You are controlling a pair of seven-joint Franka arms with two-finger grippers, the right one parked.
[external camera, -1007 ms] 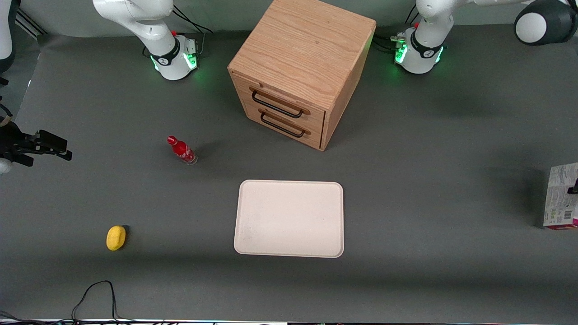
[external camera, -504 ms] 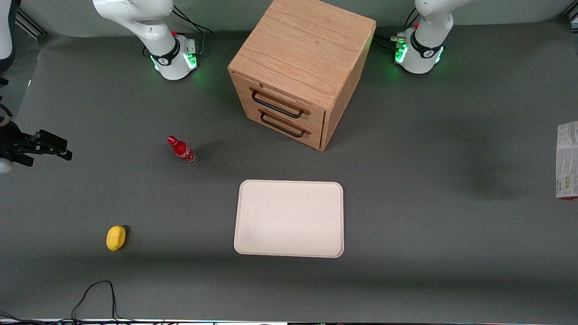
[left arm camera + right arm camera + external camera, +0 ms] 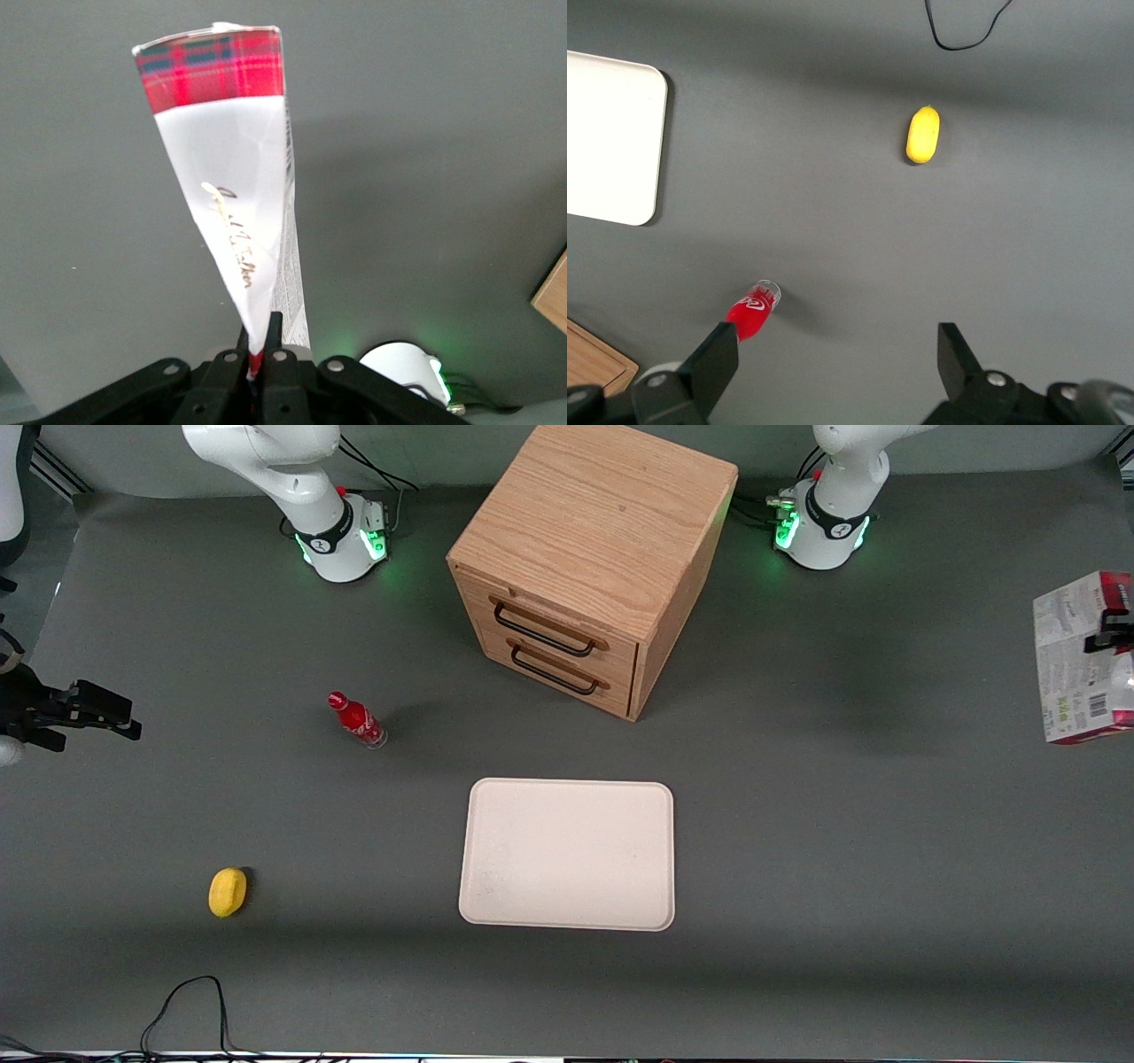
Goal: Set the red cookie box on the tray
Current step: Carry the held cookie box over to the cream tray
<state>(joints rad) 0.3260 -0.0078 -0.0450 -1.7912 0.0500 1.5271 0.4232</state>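
The red cookie box [image 3: 1076, 660] hangs above the table at the working arm's end, its pale printed back panel facing the front camera, with a red strip along its lower edge. My gripper [image 3: 1109, 636] is shut on one thin edge of it. In the left wrist view the box [image 3: 232, 168] stretches away from the gripper [image 3: 258, 335], showing a white narrow side with a red tartan end, pinched between the black fingers [image 3: 275, 329]. The cream-white tray [image 3: 567, 855] lies flat near the middle of the table, nearer the front camera than the cabinet, and is bare.
A wooden two-drawer cabinet [image 3: 594, 567] stands farther from the front camera than the tray. A small red soda bottle [image 3: 356, 719] and a yellow lemon-like object [image 3: 228, 891] sit toward the parked arm's end. A black cable [image 3: 190, 1001] loops at the table's front edge.
The gripper has carried the box up off the table and away from the front camera, then slightly toward the middle, so more of the box shows now. Nothing else moved.
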